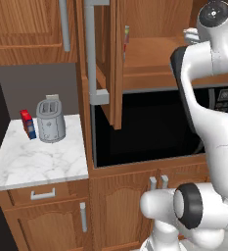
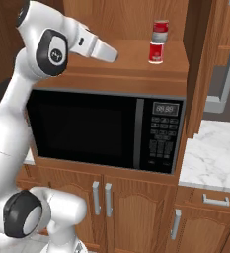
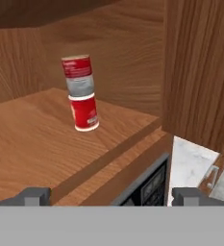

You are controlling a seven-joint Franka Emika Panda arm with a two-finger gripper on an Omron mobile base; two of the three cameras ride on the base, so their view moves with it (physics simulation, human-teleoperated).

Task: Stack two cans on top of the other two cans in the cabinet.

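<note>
Two cans (image 3: pixel 80 93) stand stacked upright on the open cabinet (image 2: pixel 131 66) shelf, ahead and to the left of my gripper (image 3: pixel 111 196), whose fingers sit spread apart and hold nothing.

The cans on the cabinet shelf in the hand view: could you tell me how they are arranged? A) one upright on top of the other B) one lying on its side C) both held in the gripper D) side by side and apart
A: the upper can stands upright on the lower can on the cabinet shelf, clear of the fingertips.
</note>
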